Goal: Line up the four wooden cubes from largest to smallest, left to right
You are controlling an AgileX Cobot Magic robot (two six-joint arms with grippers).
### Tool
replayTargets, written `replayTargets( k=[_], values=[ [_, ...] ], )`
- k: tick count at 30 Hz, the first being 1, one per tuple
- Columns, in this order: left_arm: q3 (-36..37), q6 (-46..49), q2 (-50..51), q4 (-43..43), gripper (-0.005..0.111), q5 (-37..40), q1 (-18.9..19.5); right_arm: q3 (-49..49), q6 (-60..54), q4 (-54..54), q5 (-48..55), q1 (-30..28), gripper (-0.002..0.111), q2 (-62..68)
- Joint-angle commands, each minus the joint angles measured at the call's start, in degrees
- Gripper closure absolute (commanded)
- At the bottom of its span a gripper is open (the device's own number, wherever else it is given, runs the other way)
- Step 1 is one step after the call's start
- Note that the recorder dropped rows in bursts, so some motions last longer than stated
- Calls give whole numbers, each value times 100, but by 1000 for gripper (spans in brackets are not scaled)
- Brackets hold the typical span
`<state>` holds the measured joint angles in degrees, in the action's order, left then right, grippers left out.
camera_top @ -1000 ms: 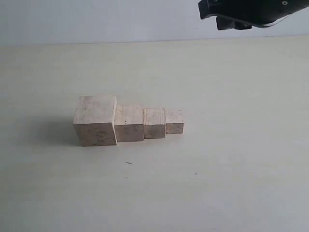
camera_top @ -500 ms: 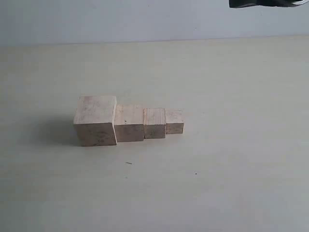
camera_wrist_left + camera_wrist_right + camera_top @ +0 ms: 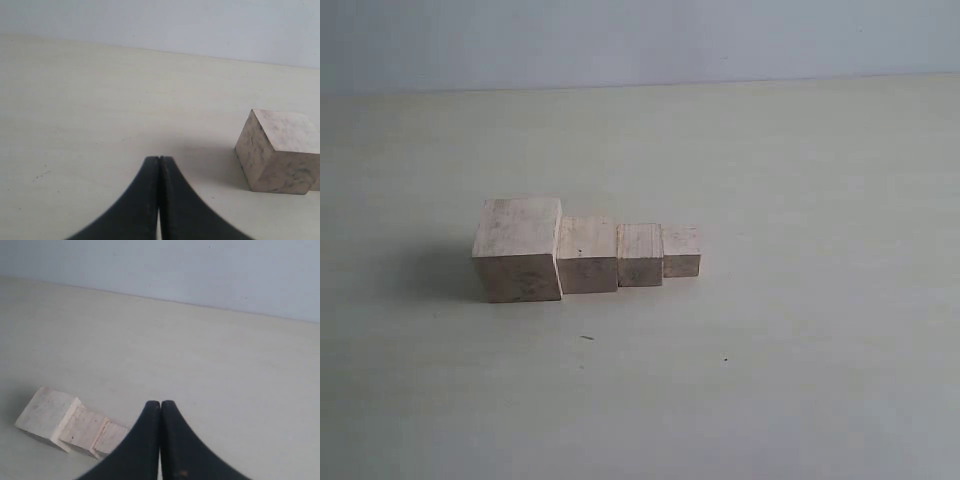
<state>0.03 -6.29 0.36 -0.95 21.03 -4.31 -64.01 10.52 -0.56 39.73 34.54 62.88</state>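
1. Closest to me, the table [image 3: 790,410] shows only a couple of dark specks [image 3: 587,338], same as a second ago.
2. Mid-table, the cubes [image 3: 640,264] sit in one row, each touching its neighbour: largest [image 3: 517,250] at the left, then second [image 3: 587,256], third [image 3: 640,250], and smallest [image 3: 681,251] at the right. None of them has budged over the last second.
3. The change is up at the far right. The right arm, a dark bulk in that corner a second ago and a sliver half a second ago, has lifted clear out of the exterior view.
4. The right claw [image 3: 160,404] is pressed fully closed with nothing in it, looking down at the row from well apart. The left claw [image 3: 159,160] is likewise closed and empty, well above the table, with the largest off to one side and apart from it.
5. Beyond everything is the plain wall [image 3: 640,40].
6. My read is that the order is correct and both claws are clear of the row, so the job looks finished. The arm pulling away fits that.
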Motion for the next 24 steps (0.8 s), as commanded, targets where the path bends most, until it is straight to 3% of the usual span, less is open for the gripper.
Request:
replayTargets(
  k=[1, 5, 16, 21, 24],
  values=[
    [-3, 1, -36, 13, 107, -43, -43, 7, -2, -363, 135, -77, 108, -515],
    [-3, 1, -36, 13, 107, -43, -43, 363, -2, -363, 88, -633, 108, -1089],
    [-3, 1, -36, 13, 107, -43, -43, 2653, -2, -363, -165, -3000, 108, -3544],
    [-3, 1, -36, 13, 107, -43, -43, 3846, -2, -453, -1837, -3400, 108, -4674],
    [-3, 1, -36, 13, 107, -43, -43, 4424, -2, -622, -2268, -3386, 108, -5101]
  ],
)
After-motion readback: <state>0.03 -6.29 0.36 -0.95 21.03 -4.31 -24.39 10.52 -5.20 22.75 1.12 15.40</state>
